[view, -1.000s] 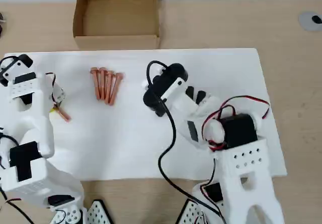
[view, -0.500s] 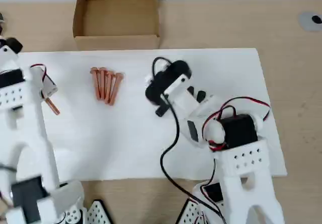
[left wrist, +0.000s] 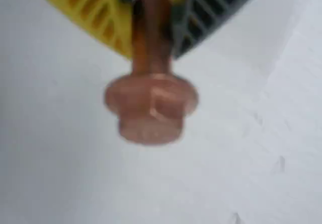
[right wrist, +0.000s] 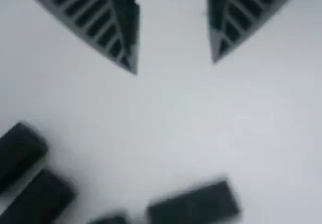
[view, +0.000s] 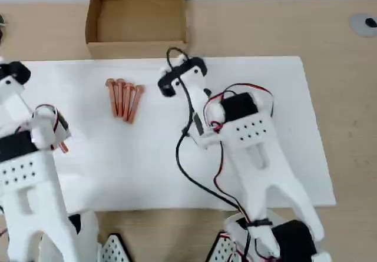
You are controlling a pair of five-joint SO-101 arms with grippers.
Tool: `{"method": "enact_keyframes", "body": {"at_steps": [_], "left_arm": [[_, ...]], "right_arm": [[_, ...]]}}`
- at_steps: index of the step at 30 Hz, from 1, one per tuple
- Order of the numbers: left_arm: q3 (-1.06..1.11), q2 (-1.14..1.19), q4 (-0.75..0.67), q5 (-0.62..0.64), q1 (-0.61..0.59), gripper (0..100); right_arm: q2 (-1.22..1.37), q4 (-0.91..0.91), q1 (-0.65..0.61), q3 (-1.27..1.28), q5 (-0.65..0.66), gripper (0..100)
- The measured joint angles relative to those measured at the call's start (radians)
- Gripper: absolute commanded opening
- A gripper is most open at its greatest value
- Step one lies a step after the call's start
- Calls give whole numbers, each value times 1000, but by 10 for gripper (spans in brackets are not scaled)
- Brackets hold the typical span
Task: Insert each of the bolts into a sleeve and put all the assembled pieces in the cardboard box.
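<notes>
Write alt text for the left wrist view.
A copper-coloured bolt with a flanged hex head is clamped by its shank in the left gripper, between a yellow and a dark grey ribbed finger, head sticking out past their tips over a white sheet.

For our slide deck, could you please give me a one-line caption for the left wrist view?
Left gripper clamps a copper-coloured hex-head bolt by its shank, head outward, above the white sheet.
</notes>
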Motion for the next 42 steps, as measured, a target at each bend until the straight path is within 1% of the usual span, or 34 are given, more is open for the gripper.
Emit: {"method": "enact_keyframes", "body": {"at_steps": [4,8,10,14,17,24,26,31,37,42], "left_arm": [[71,-87,0,-8,0,11],[147,-160,-31,-8,0,11],[180,-184,-49,-8,0,10],[204,-204,-69,-8,0,10],[206,-206,-72,-8,0,10],[209,-206,-72,-8,0,10],[209,-206,-72,-8,0,10],[209,-206,-72,-8,0,10],[209,-206,-72,-8,0,10],[209,-206,-72,-8,0,10]], "right_arm": [[11,-51,-55,-23,-160,135],[37,-147,-118,-17,-292,135],[66,-199,-132,11,-315,135],[141,-324,-132,84,-316,132],[161,-345,-137,132,-316,131],[161,-354,-137,143,-321,132],[161,-358,-137,143,-373,132],[161,-407,-137,147,-589,133],[161,-523,-133,207,-667,133],[161,-628,-74,308,-727,135]]}}
